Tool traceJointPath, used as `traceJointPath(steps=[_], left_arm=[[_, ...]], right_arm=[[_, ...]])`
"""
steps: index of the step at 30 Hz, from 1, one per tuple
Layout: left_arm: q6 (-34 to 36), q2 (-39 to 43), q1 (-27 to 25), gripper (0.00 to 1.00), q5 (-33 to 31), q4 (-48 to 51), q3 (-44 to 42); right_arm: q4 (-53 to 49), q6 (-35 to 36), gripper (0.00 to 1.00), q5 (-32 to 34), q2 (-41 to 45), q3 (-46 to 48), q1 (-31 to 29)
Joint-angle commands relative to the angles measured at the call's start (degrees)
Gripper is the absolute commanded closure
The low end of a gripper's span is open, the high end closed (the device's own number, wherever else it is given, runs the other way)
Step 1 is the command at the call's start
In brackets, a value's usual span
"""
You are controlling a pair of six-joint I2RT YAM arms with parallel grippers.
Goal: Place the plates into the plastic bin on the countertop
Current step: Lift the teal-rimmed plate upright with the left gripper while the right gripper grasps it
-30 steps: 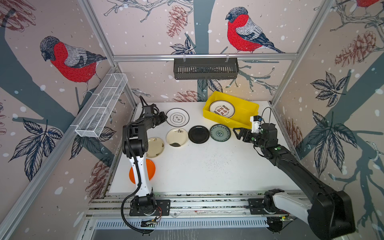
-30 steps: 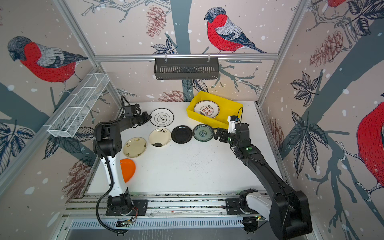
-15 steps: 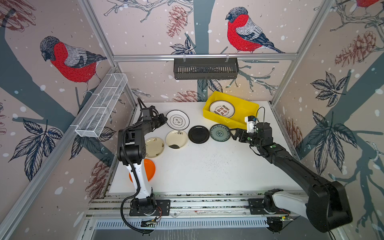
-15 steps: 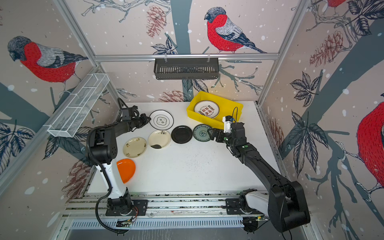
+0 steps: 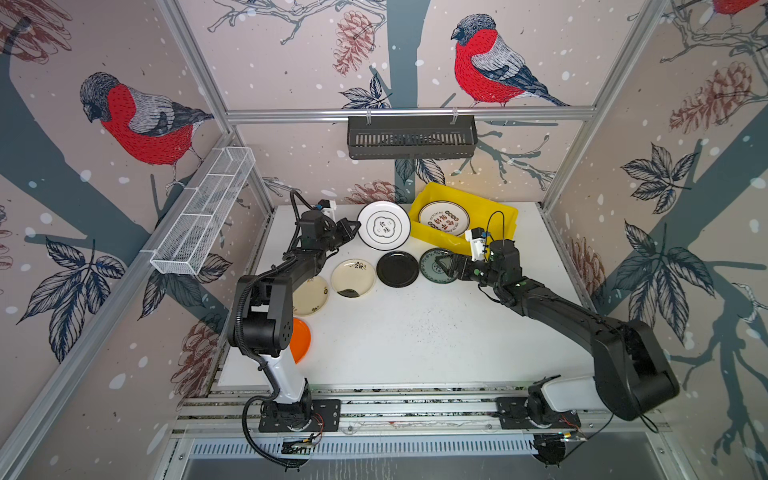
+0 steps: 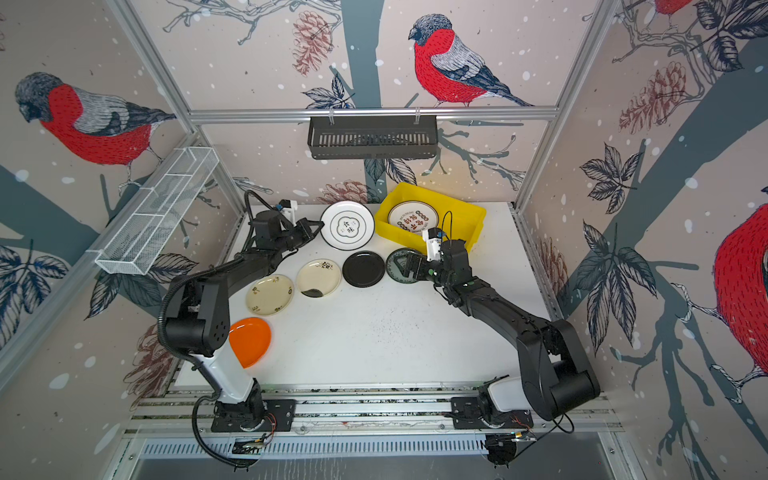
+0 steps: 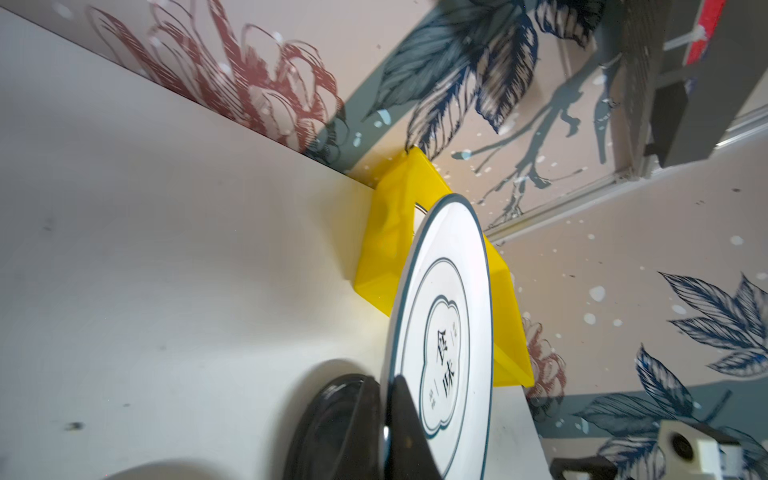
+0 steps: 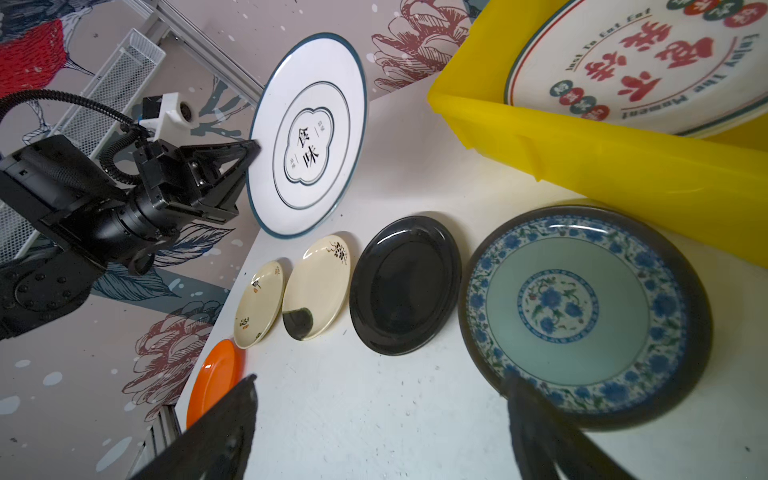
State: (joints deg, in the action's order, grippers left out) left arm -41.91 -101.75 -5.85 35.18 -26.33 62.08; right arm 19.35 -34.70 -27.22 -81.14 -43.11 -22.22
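Plates (image 5: 397, 269): white plate (image 5: 384, 225), rim clenched in my left tool (image 5: 354, 227), tilted, likely to clear the plastic bin (image 5: 490, 214) wall just ahead; my right tool (image 8: 380, 380) gapes high above the teal plate (image 8: 573, 307).

Robot lab cell, aluminium rails (image 5: 409, 113), wallpapered panels (image 5: 291, 62)

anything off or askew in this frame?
Nothing spilled or broken. The white plate is tilted steeply up rather than lying flat, pinched at its rim in the left gripper's shut jaws. The yellow bin sits skewed to the countertop edges. One cream plate has a dark patch; glaze or residue, cannot tell.
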Motion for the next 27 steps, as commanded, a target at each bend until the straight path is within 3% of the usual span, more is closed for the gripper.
traceJointPath(steps=[1, 9, 14, 21, 27], left_arm=[[-6.35, 1.39, -2.34, 1.0, 2.68, -10.12, -2.52], [-16.07, 0.04, -9.24, 1.0, 3.44, -22.63, -6.85], [-16.89, -1.58, -11.75, 1.0, 3.45, -23.53, -5.25], [-17.4, -4.04, -13.1, 1.0, 4.02, -23.76, -2.98], [-17.22, -4.68, -14.1, 1.0, 3.76, -23.69, -2.99]], right_arm=[[7.56, -2.98, 0.09, -1.66, -1.62, -0.64, -0.52], [10.44, -3.7, 0.2, 0.38, -5.78, -3.18, -0.66], [10.71, -4.06, 0.3, 0.71, -6.82, -4.3, -0.55], [10.83, -4.84, 0.61, 1.71, -6.35, -3.95, 0.22], [11.49, -5.98, 0.77, 1.91, -6.26, -3.9, 0.9]])
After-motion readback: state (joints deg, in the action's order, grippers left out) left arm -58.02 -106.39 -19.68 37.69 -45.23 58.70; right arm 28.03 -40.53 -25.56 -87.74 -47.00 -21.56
